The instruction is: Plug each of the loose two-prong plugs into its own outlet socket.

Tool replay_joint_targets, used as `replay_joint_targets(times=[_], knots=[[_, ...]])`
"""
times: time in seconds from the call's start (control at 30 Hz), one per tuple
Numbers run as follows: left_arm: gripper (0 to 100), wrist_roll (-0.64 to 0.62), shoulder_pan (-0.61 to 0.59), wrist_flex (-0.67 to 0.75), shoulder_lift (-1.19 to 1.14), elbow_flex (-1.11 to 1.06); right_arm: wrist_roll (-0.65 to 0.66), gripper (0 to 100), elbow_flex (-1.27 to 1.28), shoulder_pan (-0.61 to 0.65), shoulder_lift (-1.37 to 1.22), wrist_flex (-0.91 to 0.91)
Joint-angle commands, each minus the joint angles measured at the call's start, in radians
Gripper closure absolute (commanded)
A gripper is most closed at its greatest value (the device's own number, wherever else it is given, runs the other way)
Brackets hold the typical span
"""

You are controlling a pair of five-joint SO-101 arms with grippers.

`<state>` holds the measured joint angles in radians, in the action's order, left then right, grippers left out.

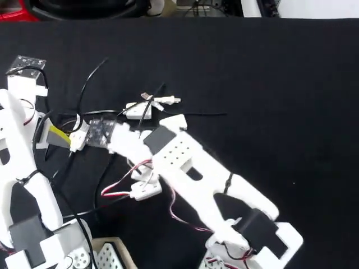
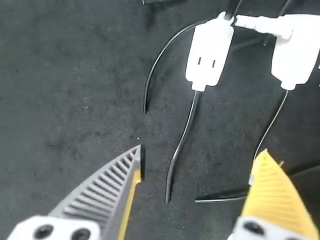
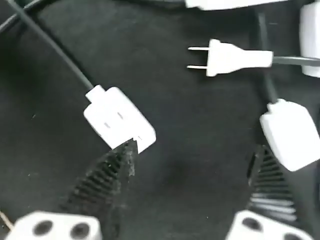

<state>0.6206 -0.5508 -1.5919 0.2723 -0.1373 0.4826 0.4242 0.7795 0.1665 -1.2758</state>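
Right pincer (image 3: 190, 167) in its own wrist cam: black jaws spread wide, nothing in them. The slotted socket (image 3: 119, 121) lies face up on the black cloth (image 3: 190, 125). One fingertip (image 3: 127, 152) is right at its corner, can't tell if they actually touch. The two-prong plug (image 3: 231, 57) lies loose beyond that socket, well apart from it, prongs bare. The second socket (image 3: 292, 134) is across from the slotted socket, just beside the other finger.

Left wrist cam: the left pincer (image 2: 195, 172), one grey finger and one yellow, is wide too and holds nothing. A slotted socket (image 2: 207, 50) lies out ahead of it, well apart, with a second socket (image 2: 295, 55) just beside it. Can't say if it's the same pair.

High cam: the two-prong plug (image 1: 164, 101) lies unplugged just beside a slotted socket (image 1: 136, 110), and the right arm (image 1: 213, 185) ends near that socket.
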Motion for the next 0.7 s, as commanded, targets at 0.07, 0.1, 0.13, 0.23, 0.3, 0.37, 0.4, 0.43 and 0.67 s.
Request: replay_joint_targets(times=[0.07,0.1,0.13,0.23,0.3,0.37,0.4,0.43,0.67], knots=[[66,0.023,-0.013,0.014,0.037,0.027,-0.173,66.5,-0.028,-0.051,0.007,0.144],[66,0.023,-0.013,0.012,0.037,0.025,-0.249,66.5,-0.013,-0.049,-0.016,0.204],[66,0.023,-0.010,0.018,0.037,0.013,-0.327,66.5,0.005,-0.049,-0.041,0.265],[66,0.021,0.015,0.041,0.037,-0.028,-0.502,66.5,0.045,-0.049,-0.133,0.420],[66,0.021,0.024,0.068,0.037,-0.058,-0.562,66.4,0.054,-0.055,-0.197,0.493],[66,0.021,0.028,0.098,0.037,-0.087,-0.580,66.5,0.059,-0.060,-0.263,0.545],[66,0.020,0.033,0.115,0.037,-0.101,-0.583,66.5,0.053,-0.066,-0.288,0.575],[66,0.020,0.033,0.130,0.037,-0.113,-0.583,66.6,0.045,-0.072,-0.309,0.592],[66,0.020,0.033,0.183,0.037,-0.157,-0.585,67.8,-0.004,-0.094,-0.341,0.603]])
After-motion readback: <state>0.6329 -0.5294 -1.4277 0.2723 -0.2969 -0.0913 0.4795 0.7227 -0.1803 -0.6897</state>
